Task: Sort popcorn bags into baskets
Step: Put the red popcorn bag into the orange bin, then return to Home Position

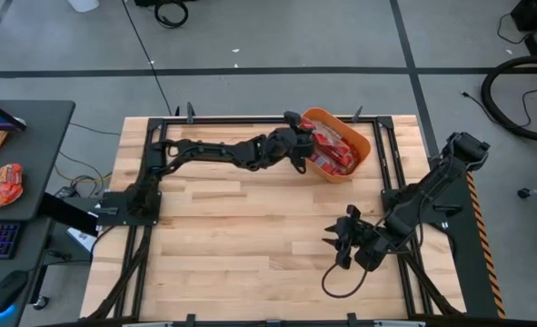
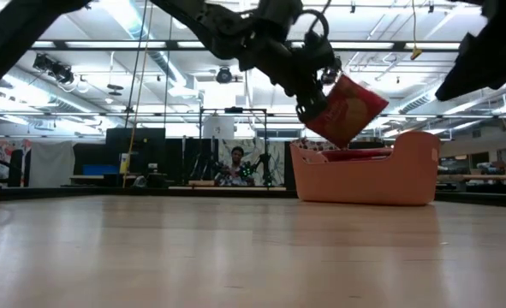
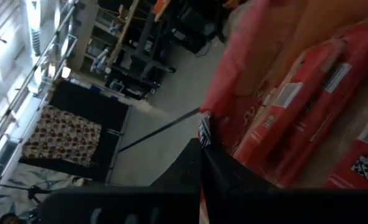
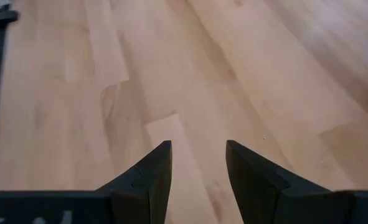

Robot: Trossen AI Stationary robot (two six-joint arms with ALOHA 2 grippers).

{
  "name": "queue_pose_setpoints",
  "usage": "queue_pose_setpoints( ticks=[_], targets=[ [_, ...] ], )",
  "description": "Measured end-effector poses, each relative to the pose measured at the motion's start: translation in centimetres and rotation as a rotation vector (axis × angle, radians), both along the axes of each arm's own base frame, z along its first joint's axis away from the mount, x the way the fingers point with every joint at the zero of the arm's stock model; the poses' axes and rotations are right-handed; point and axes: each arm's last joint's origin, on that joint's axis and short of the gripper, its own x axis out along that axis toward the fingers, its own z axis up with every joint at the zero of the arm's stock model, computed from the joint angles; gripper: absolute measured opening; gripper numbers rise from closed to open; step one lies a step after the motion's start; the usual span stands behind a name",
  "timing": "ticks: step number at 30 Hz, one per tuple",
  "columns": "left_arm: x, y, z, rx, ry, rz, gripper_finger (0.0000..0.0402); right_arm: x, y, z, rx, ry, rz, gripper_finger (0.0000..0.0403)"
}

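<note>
While the left gripper (image 2: pixel 321 101) holds a popcorn bag (image 2: pixel 348 109), the table (image 1: pixel 241 236) lies bare except for the orange basket of popcorn bags.

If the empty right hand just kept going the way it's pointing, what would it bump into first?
Probably just the bare wooden table: the right hand, open with nothing in it, seems angled down at plain planks, and nothing else shows ahead.

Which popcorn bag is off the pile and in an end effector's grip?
The tilted red popcorn bag held by the left end effector above the orange basket; the other bags lie inside the basket.
</note>
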Motion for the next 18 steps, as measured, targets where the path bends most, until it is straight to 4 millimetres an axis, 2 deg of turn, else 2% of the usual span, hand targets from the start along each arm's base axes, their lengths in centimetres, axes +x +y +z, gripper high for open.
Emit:
queue_pose_setpoints(
  ticks=[5, 11, 18],
  targets=[
    [1.0, 1.4, -1.6, -0.023, 0.033, -0.045, 0.0005, -0.7, 0.5, 0.2, 0.013, -0.010, 0.009, 0.0157],
    [1.5, 1.9, -4.1, -0.007, 0.123, -0.131, 0.0007, -0.9, 0.7, 0.2, 0.021, -0.024, 0.004, 0.0157],
    [1.6, 1.9, -4.6, -0.040, 0.101, -0.117, 0.0062, -1.0, 0.7, 0.3, 0.008, -0.037, -0.003, 0.0157]
  ],
)
